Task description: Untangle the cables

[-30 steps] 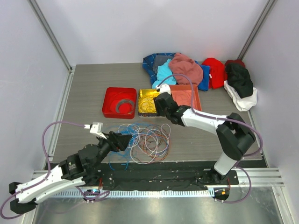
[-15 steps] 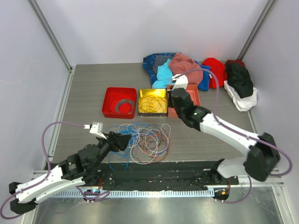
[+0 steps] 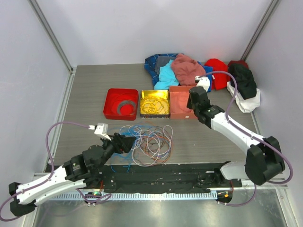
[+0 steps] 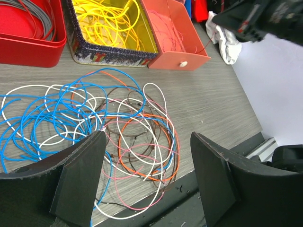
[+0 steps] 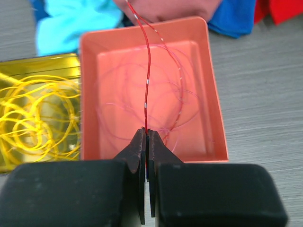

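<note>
The cables (image 3: pixel 147 141) lie in a loose tangle of blue, white, orange, pink and brown loops (image 4: pixel 124 124) near the table's front edge. My left gripper (image 3: pixel 125 142) hovers well above the tangle's left side. It is open (image 4: pixel 147 138) with nothing between its fingers. My right gripper (image 3: pixel 193 100) is raised over the salmon tray (image 3: pixel 180 114). It is shut (image 5: pixel 146 135) on a thin red cable (image 5: pixel 147 71) that rises from the jaws and loops back down into the salmon tray (image 5: pixel 216 118), where thin pink wires lie.
A yellow tin (image 3: pixel 143 114) holds yellow cables (image 4: pixel 105 19). A red tray (image 3: pixel 109 104) left of it holds a grey coil (image 4: pixel 34 14). A heap of coloured clothes (image 3: pixel 199 71) lies at the back. The black rail (image 3: pixel 161 177) runs along the front.
My right gripper has shut on the red cable and swung right, from beside the yellow tin to over the salmon tray. The left gripper has hardly moved.
</note>
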You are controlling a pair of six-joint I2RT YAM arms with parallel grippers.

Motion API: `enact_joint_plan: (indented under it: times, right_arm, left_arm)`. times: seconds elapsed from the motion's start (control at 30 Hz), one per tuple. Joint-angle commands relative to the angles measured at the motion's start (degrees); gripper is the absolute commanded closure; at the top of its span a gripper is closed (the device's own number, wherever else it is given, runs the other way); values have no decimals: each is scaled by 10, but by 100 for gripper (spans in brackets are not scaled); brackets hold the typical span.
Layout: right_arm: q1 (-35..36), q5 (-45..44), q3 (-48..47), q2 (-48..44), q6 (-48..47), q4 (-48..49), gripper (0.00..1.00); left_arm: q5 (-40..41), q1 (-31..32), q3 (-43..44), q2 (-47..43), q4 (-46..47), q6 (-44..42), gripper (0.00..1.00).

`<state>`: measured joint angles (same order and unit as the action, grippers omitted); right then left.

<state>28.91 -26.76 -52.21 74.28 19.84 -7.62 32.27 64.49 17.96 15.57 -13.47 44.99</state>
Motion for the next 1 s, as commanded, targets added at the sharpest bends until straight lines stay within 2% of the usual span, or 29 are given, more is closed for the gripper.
enact_joint_plan:
  times: [0.0, 0.23, 0.47, 0.5, 0.53, 0.63, 0.73, 0.97]
  right_arm:
    - [-39, 52, -4, 39, 40, 32, 99]
    - [-58, 60, -23, 132, 50, 65, 99]
    - [-67, 51, -84, 224, 41, 59, 98]
    - [-68, 47, -89, 227, 41, 52, 92]
    - [-66, 44, -88, 223, 42, 46, 76]
    - [-65, 38, -70, 181, 45, 52, 55]
    - [-57, 18, -69, 137, 42, 27, 46]
    - [-46, -17, -53, 46, 40, -18, 44]
  left_arm:
    - [3, 1, 1, -14, 23, 1, 23]
    - [5, 1, 0, -19, 16, 3, 23]
    - [5, 2, 0, -29, 6, 4, 23]
    - [5, 1, 0, -36, -1, 4, 23]
    - [7, 1, 1, -39, -5, 4, 23]
    - [10, 1, 0, -57, -18, 6, 23]
    - [16, 1, -6, -68, -18, 6, 23]
    - [11, 1, -8, -41, 7, 4, 23]
